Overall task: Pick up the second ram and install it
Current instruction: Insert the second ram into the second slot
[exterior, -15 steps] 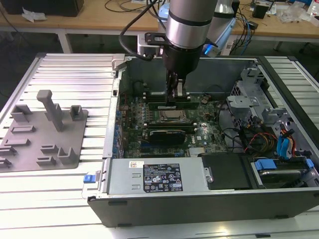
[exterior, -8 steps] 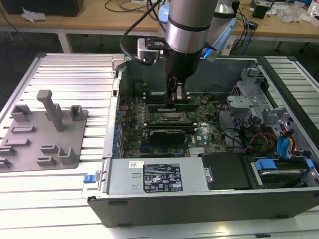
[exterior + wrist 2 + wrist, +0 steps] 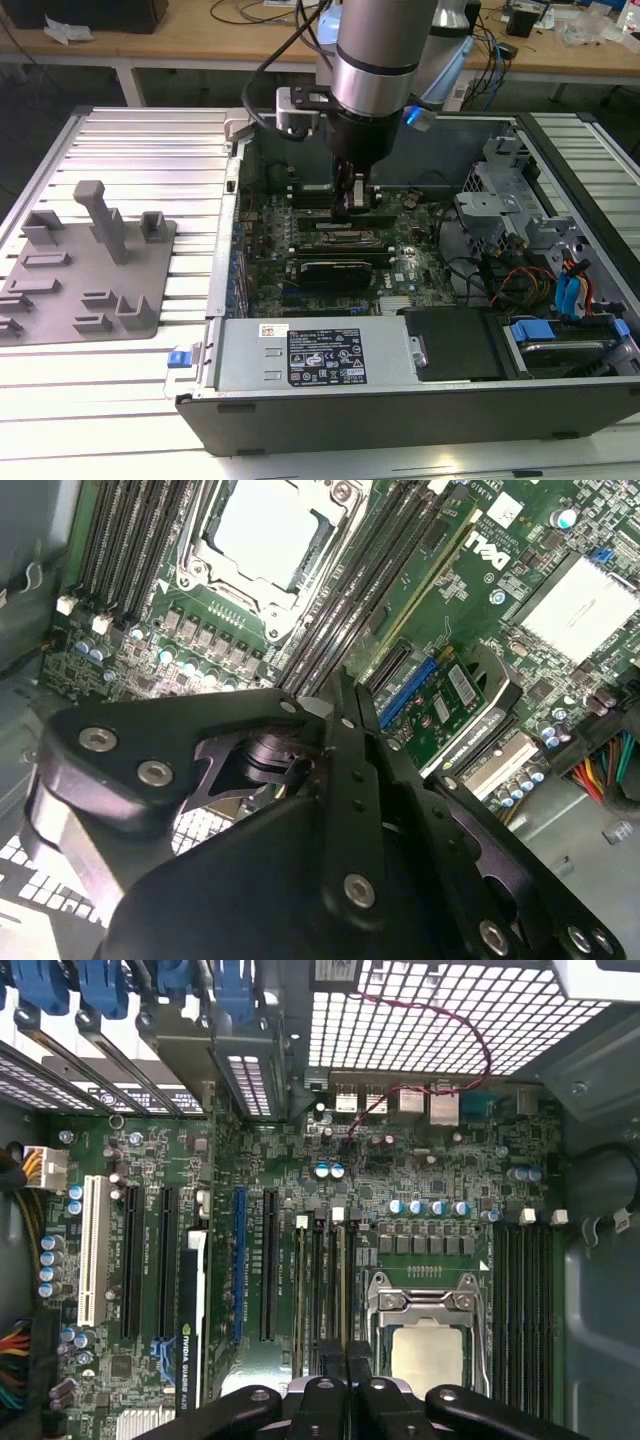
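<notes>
My gripper (image 3: 350,208) reaches down into the open computer case, over the memory slots beside the silver processor (image 3: 427,1355). In both wrist views its black fingers (image 3: 331,1358) stand pressed close together. The second ram (image 3: 340,1280), a thin green stick, hangs on edge above the slots and runs straight in between the fingertips, so the gripper (image 3: 346,1355) looks shut on its top edge. Another green stick (image 3: 300,1290) sits in a slot two rows over. In the second wrist view the gripper (image 3: 345,685) hides the second ram, and that seated stick (image 3: 425,570) shows alongside.
A grey plastic tray (image 3: 90,260) with upright pegs lies on the ribbed table at the exterior view's left. Inside the case are a graphics card (image 3: 190,1330), the power supply (image 3: 315,355) along the front, and a drive cage (image 3: 500,210) with cables at the right.
</notes>
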`<state>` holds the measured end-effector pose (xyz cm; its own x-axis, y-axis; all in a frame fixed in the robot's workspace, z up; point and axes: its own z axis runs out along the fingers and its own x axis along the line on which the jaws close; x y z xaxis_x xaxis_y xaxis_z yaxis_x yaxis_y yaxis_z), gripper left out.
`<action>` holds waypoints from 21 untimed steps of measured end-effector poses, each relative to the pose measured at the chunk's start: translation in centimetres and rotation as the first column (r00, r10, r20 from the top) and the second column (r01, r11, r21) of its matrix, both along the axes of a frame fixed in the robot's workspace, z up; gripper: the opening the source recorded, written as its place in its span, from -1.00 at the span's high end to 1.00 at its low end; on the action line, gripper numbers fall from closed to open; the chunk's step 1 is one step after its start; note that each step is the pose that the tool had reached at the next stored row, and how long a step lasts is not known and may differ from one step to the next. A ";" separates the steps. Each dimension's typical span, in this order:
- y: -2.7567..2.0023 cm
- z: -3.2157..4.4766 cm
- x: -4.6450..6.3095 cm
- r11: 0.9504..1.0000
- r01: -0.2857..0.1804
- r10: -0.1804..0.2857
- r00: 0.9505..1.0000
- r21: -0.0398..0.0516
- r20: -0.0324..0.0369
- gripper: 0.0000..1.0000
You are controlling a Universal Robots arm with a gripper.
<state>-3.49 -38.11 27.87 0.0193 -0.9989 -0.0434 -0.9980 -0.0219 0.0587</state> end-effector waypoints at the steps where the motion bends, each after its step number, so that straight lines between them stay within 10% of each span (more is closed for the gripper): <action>1: 0.00 -0.20 0.0 1.000 0.000 0.000 1.000 0.000 0.000 0.82; 16: 0.00 -3.80 0.0 1.000 0.000 0.000 1.000 0.000 0.000 0.82; 21: 0.00 -3.87 0.0 1.000 0.009 -0.009 1.000 0.000 0.000 0.82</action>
